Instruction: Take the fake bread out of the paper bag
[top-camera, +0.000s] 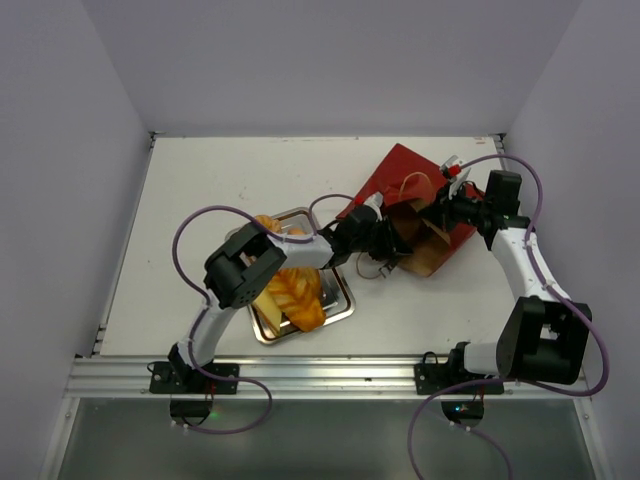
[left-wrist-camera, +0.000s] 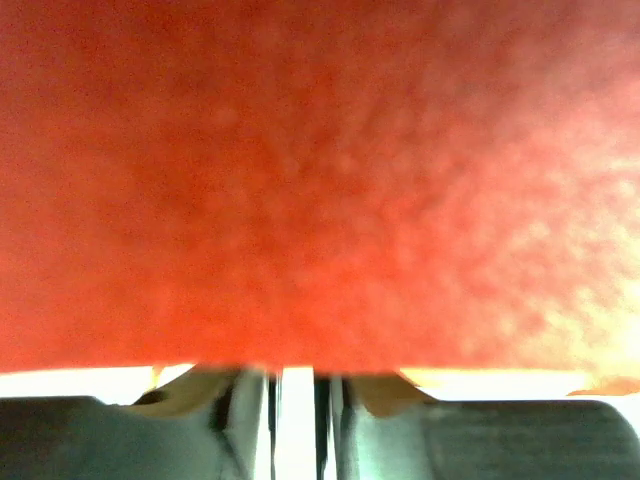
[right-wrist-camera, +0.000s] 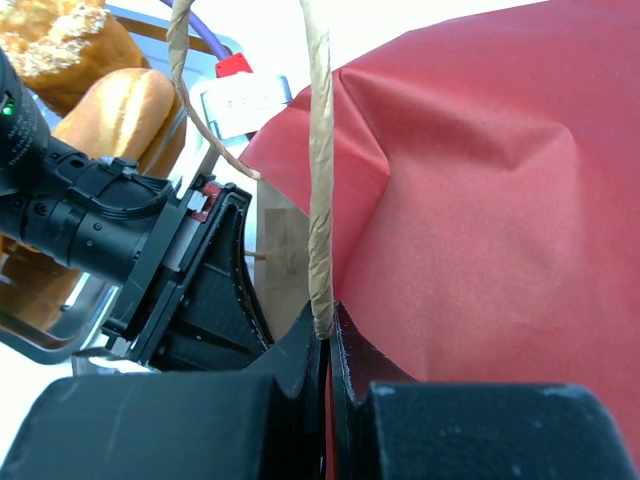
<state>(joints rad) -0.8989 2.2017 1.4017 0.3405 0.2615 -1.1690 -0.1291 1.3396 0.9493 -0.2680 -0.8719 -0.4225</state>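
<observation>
My right jaws are clenched on a string handle (right-wrist-camera: 320, 180) of the paper bag (right-wrist-camera: 480, 200), which lies on the desk (top-camera: 200, 180). My left jaws press against its red paper (released or clenched, I cannot tell). The fake bread (top-camera: 292, 292) sits in the tray (top-camera: 337, 296), beside the bag.

Right pincer (right-wrist-camera: 325, 340) sits at the bottom of my view, jaws pressed together on one tan string handle (right-wrist-camera: 318, 180), which runs straight up. Dark red paper bag (right-wrist-camera: 480, 200) fills the right side, creased. The black left arm (right-wrist-camera: 90, 220) pokes in at the bag's mouth. Behind it I see fake bread (right-wrist-camera: 110, 110) on the silver tray (right-wrist-camera: 40, 335).
</observation>
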